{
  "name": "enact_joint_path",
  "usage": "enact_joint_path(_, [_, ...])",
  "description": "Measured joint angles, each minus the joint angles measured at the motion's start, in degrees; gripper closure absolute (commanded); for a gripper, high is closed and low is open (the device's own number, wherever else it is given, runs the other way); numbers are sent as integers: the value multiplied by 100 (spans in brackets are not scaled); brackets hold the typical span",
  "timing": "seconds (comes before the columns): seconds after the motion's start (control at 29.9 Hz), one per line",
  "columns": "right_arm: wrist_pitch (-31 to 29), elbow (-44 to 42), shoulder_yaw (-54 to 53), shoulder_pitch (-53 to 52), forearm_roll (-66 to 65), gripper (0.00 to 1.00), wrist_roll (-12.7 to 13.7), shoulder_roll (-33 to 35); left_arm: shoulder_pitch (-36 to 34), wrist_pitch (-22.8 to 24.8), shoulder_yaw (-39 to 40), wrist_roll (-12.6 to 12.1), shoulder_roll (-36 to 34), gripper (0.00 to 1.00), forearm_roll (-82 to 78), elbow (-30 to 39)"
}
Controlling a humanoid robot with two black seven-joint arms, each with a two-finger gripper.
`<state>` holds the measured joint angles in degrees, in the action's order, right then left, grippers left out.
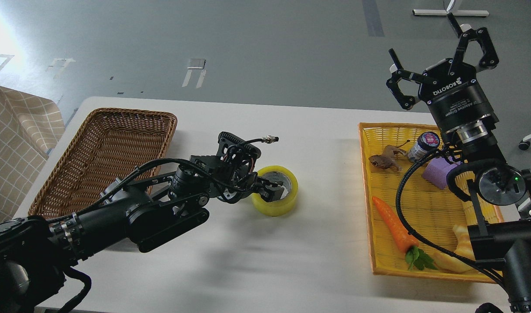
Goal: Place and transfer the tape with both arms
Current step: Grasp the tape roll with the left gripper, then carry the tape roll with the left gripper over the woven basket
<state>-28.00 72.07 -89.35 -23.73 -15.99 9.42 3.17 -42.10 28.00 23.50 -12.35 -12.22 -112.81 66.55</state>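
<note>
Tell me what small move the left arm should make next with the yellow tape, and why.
Probably close the fingers on the tape's wall first, then lift it a little and carry it left toward the wicker basket. The left gripper appears open over the near wall of the roll, one finger inside the core, while the roll rests on the white table. The right gripper hangs open, high above the yellow tray, out of the way.

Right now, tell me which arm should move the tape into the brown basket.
Left. The left gripper is already at the tape, one finger reaching into its core, beside the brown wicker basket. The right gripper hangs open, raised above the yellow tray.
</note>
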Motion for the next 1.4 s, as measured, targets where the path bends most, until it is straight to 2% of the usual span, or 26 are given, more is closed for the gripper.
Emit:
enact_joint_path(0.1, [0, 30, 5, 13, 0, 0, -1, 0, 0, 0, -26, 28, 0, 18, 10, -59])
enact_joint_path(0.2, [0, 39, 5, 52, 0, 0, -2, -5, -18, 0, -34, 92, -6, 38, 12, -93])
enact_joint_path(0.27, [0, 43, 6, 61, 0, 0, -2, -18, -25, 0, -37, 105, -7, 77, 13, -119])
enact_joint_path(0.33, [0, 43, 6, 68, 0, 0, -2, -35, -32, 0, -38, 105, -7, 100, 13, -172])
enact_joint_path(0.74, [0, 37, 6, 62, 0, 0, -2, -69, -318, 0, -148, 47, -54, 100, -22, -162])
enact_joint_path(1.04, [0, 26, 6, 61, -6, 0, -2, -84, -804, 0, -140, 135, -147, 100, 180, -106])
enact_joint_path(1.2, [0, 10, 15, 61, -8, 0, -2, -86, -1270, 0, -136, 290, -503, 100, 646, -103])
enact_joint_path(1.4, [0, -14, 44, 61, -10, 0, -2, -85, -1753, 0, -113, 642, -1179, 100, 943, -91])
